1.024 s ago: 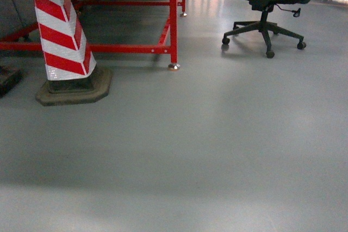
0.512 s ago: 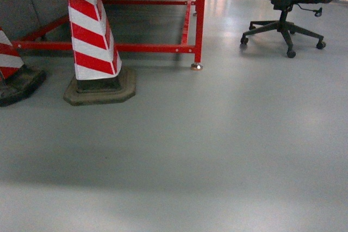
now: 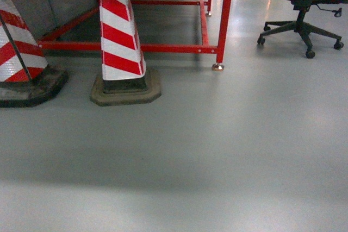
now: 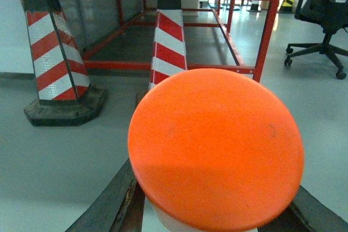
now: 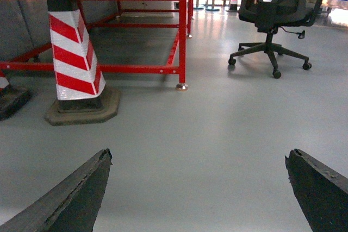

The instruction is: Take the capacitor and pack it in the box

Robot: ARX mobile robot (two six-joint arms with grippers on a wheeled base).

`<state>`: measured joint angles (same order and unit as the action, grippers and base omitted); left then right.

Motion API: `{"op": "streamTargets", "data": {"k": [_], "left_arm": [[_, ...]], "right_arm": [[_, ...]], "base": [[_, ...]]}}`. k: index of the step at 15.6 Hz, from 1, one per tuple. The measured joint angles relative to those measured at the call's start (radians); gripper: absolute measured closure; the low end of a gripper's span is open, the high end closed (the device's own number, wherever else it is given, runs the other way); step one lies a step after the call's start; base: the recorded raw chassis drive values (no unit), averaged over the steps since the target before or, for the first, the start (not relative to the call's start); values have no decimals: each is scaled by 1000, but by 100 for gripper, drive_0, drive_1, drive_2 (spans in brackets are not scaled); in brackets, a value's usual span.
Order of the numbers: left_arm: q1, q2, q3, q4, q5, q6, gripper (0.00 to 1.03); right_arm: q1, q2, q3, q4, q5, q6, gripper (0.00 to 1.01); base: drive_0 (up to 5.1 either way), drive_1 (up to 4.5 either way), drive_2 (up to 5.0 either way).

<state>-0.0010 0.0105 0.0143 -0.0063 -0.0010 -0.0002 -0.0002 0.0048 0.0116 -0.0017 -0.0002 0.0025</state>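
Observation:
In the left wrist view my left gripper [image 4: 215,210] is shut on the capacitor [image 4: 215,150], a white cylinder with a wide round orange top that fills the middle of the frame. Dark fingers [image 4: 117,199] show on both sides of it. My right gripper [image 5: 198,156] is open in the right wrist view, with only grey floor between its two dark fingers [image 5: 81,194]. The box is out of view. Neither gripper shows in the head view.
A red-and-white striped cone [image 3: 120,36] on a dark base stands ahead, a second cone [image 3: 19,52] at the far left. Behind them is a red metal frame [image 3: 224,20]. A black office chair [image 3: 304,4] is at the upper right. Grey floor [image 3: 206,156] lies in front.
In the head view the cone, red frame and chair have slid to the right, and a second cone has come in at the left edge.

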Motion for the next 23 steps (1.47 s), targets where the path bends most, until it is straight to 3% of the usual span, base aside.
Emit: {"op": "streamTargets", "data": {"k": [10, 19, 23], "left_arm": [[0, 0, 0, -1, 2, 0, 59], [0, 0, 0, -1, 1, 0, 59], [0, 0, 0, 0, 0, 0, 59]], "right_arm": [[0, 0, 0, -5, -1, 0, 3], [0, 0, 0, -3, -1, 0, 3], [0, 0, 0, -3, 0, 0, 3]], "base": [[-485, 301, 187], [0, 0, 0], [8, 418, -401]]}}
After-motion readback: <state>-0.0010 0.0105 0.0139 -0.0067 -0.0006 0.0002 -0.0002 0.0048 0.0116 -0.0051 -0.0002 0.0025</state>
